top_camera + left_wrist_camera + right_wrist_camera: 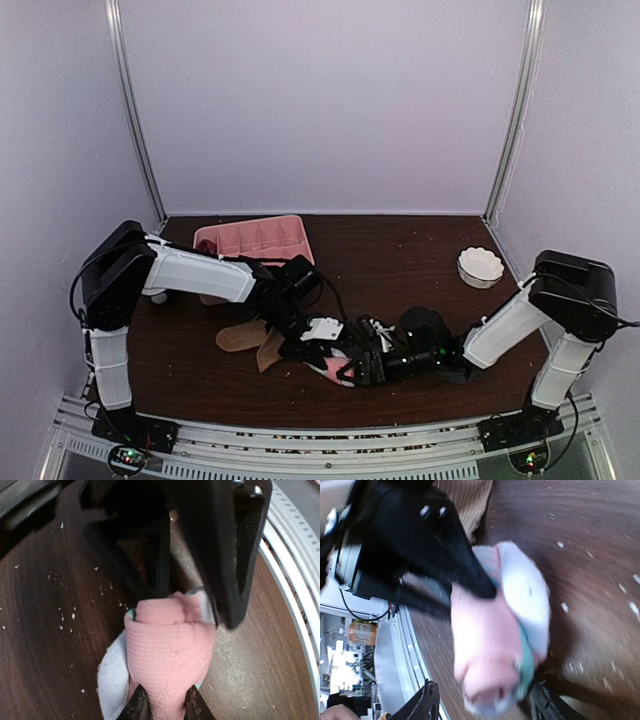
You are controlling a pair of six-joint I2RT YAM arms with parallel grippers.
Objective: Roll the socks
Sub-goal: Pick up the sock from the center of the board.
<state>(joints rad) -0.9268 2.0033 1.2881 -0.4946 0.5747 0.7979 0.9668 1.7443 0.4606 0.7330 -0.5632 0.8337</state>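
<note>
**Pink socks rolled, held by the left gripper at mid near edge**

Position: the pink socks (170, 650) are wound into a short, thick roll. It sits at the middle of the table (400, 250), close to the near edge. A white patch (112, 675) hangs loose from one side of the roll, and a thin mint-green strip shows at its edge. The roll looks compact, with the outer pink layer wrapped smoothly around the core.

Left gripper (167, 709): its fingers are pressed in on the near end of the roll from both sides. The fabric narrows where they pinch it.

Right gripper (485, 702): it comes from the opposite side, so the two grippers face each other across the roll. Its fingers stand on either side of the roll's other end. The right wrist view is blurred. One finger shows a gap to the fabric and the other sits against it or just beside it. I cannot tell whether this gripper is clamping.

Tan socks (250, 340): they lie flat and unrolled on the table just left of the grippers, towards the left edge, partly under the left arm. They do not touch the pink roll.

Other items: a pink tray (255, 238) sits at the far edge, left of centre. A white bowl (480, 267) sits near the right edge towards the far right corner. Pale crumbs (62, 617) are scattered over the dark wood around the roll.
</note>
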